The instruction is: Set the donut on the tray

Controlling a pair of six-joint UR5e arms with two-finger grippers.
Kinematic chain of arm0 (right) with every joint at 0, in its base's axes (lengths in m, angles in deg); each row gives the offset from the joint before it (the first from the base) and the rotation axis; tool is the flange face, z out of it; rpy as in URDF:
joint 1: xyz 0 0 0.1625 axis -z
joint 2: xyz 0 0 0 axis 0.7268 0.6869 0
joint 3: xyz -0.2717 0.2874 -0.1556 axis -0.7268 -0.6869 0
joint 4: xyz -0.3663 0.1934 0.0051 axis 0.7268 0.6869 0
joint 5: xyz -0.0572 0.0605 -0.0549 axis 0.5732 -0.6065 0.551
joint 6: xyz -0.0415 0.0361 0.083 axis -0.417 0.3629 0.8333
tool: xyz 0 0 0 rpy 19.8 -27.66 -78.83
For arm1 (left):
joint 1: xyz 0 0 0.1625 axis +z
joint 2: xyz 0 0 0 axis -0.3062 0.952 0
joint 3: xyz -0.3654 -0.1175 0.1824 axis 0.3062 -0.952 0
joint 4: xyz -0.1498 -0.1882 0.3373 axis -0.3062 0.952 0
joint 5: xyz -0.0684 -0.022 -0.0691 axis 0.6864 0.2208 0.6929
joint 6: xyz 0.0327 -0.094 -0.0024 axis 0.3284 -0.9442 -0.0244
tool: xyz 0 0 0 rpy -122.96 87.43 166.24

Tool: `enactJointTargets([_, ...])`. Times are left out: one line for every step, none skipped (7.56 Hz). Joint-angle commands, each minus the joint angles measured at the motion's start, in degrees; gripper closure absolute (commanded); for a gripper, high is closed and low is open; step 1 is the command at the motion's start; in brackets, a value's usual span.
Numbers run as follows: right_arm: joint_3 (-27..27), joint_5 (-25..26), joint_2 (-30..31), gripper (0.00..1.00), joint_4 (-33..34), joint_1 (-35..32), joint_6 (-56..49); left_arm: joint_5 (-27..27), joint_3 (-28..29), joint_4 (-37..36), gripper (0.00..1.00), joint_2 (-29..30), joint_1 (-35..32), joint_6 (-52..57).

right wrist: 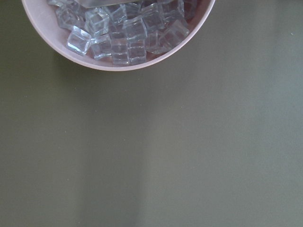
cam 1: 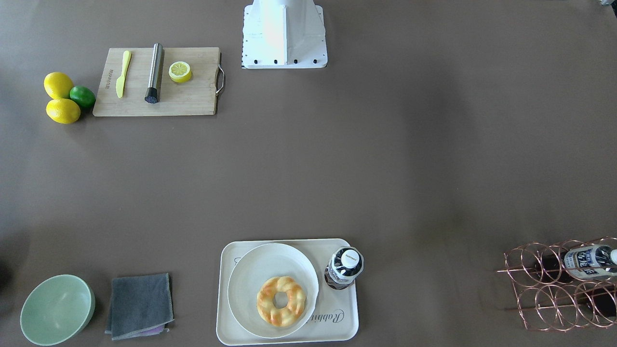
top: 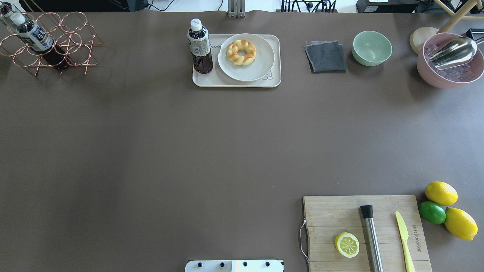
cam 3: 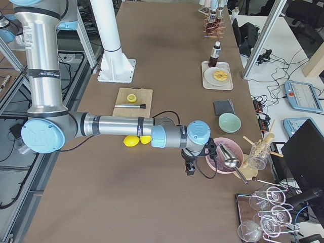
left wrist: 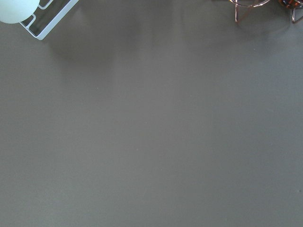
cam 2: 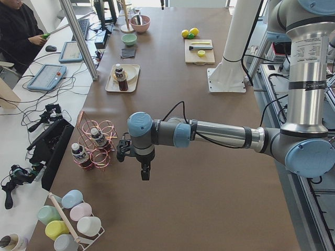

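The golden twisted donut lies on a round off-white plate, and the plate sits on the cream tray at the table's far edge from the robot. It also shows in the overhead view, where the tray holds the plate. My left gripper hangs over bare table near the copper rack, far from the tray. My right gripper hangs beside the pink ice bowl. Both show only in the side views, so I cannot tell if they are open or shut.
A dark drink bottle stands on the tray beside the plate. A grey cloth and green bowl lie nearby. There is a copper bottle rack, a pink ice bowl, and a cutting board with a lemon half.
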Motion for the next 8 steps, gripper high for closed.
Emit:
enactJointTargets([0.04,-0.19,-0.05,0.00,-0.08,-0.01,0.17,-0.05,0.03,0.00,0.02,-0.08,0.00,0.09])
enactJointTargets([0.04,-0.10,0.04,0.00,-0.16,-0.09,0.17,-0.06,0.03,0.00,0.02,-0.08,0.00,0.09])
enactJointTargets([-0.04,-0.10,-0.05,0.00,-0.16,-0.09,0.17,-0.06,0.03,0.00,0.02,-0.08,0.00,0.09])
enactJointTargets([-0.05,-0.19,-0.05,0.00,-0.08,-0.09,0.26,-0.06,0.03,0.00,0.02,-0.08,0.00,0.09])
enactJointTargets([0.04,-0.19,-0.05,0.00,-0.16,-0.09,0.26,-0.06,0.03,-0.09,0.02,-0.08,0.09,0.09])
enactJointTargets([0.04,-0.19,0.04,0.00,-0.08,-0.09,0.17,0.03,0.11,0.00,0.02,-0.17,0.00,0.09])
enactJointTargets([0.04,-0.19,0.13,0.00,-0.16,-0.09,0.17,0.03,-0.41,0.61,0.02,-1.74,-0.17,0.17])
enactJointTargets([0.04,-0.19,0.22,0.00,-0.25,-0.09,0.17,0.03,-0.50,0.88,0.02,-1.84,-0.18,0.18])
